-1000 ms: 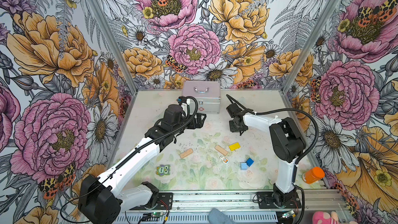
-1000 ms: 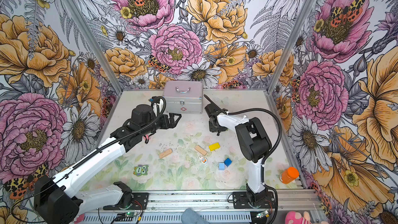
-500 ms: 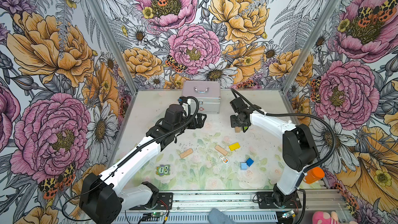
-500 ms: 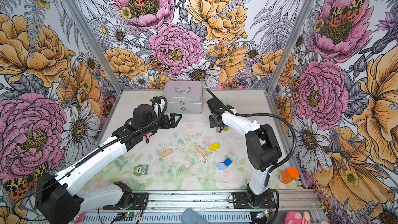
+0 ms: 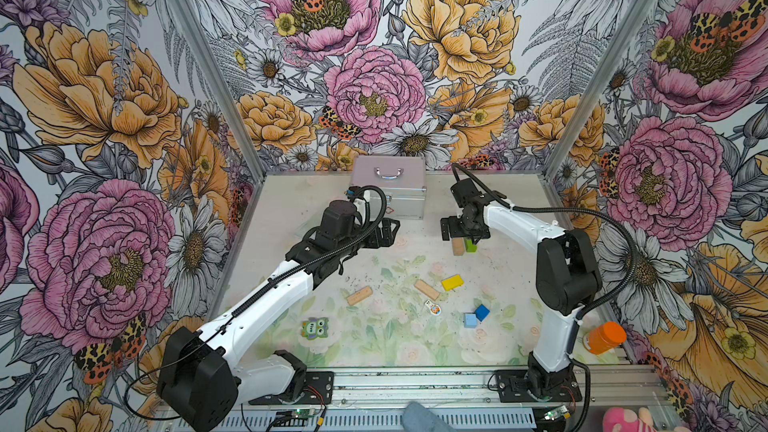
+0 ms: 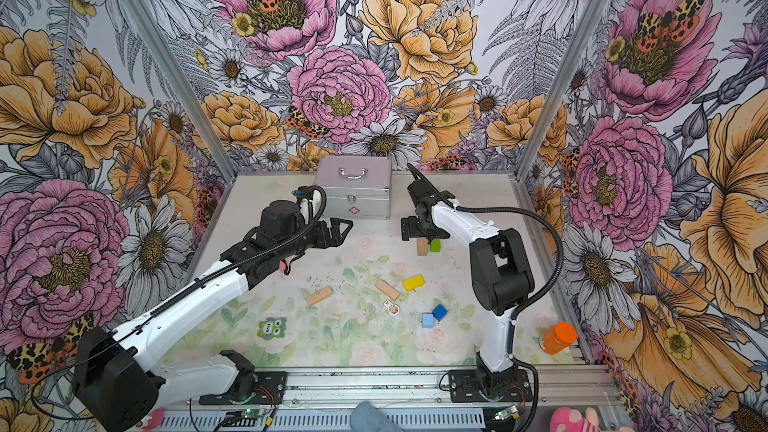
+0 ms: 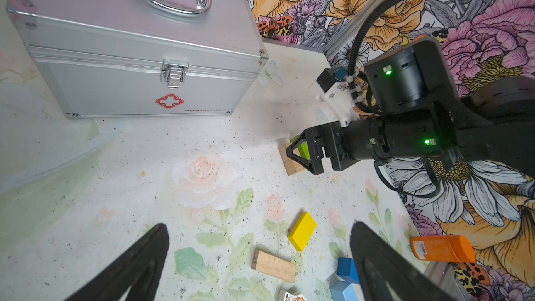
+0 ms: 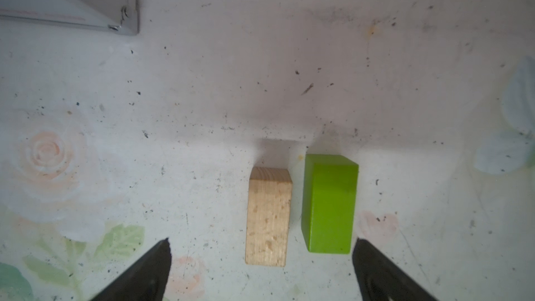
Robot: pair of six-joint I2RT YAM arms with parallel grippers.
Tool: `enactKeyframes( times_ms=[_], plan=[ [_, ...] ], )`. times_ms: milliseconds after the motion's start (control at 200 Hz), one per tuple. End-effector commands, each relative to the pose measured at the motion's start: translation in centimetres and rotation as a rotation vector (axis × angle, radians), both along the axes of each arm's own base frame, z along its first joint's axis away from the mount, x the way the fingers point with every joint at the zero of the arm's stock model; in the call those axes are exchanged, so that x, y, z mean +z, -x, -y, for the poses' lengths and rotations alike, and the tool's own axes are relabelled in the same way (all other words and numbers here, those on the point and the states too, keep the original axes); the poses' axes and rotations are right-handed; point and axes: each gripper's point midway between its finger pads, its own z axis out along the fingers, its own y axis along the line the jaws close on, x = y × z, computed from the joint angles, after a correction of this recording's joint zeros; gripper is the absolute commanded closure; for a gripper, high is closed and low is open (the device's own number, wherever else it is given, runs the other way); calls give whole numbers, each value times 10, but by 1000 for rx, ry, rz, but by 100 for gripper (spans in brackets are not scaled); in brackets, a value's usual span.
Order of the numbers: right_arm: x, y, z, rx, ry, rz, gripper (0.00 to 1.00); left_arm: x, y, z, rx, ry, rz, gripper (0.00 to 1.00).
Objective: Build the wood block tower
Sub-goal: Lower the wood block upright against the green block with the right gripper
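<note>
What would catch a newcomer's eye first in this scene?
The loud floral walls, then the silver case against the back wall. Right of the case, the right gripper hangs open over a tan block and a green block standing side by side; other blocks lie scattered nearer the front.

Tan block (image 8: 267, 217) beside green block (image 8: 328, 204) (narrow gap), between spread fingers of the right hand (image 8: 262, 241).

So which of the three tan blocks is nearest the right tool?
The tan block beside the green block, just under the open right tool; the other two lie mid-table, nearer the yellow block.
</note>
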Motion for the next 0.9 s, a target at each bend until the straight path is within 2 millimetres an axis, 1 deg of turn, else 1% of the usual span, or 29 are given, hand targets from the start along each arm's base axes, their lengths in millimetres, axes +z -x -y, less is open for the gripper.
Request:
enactKeyframes(
  times_ms=[0,130,405,570,645,895],
  plan=[
    [-1,0,2,19,2,-31,0,18,-6,4,-5,23,53,1],
    [-6,2,13,6,40,-43,0,16,-8,6,-6,19,50,1],
    [-12,1,24,3,57,-56,1,14,-12,9,-8,20,42,1],
    [-28,2,30,3,56,-98,1,13,-13,10,-8,19,41,1],
    [-32,2,30,9,51,-112,0,12,-14,10,-6,19,37,1],
    [-36,-2,26,26,36,-119,1,11,-16,10,2,17,32,1]
  ],
)
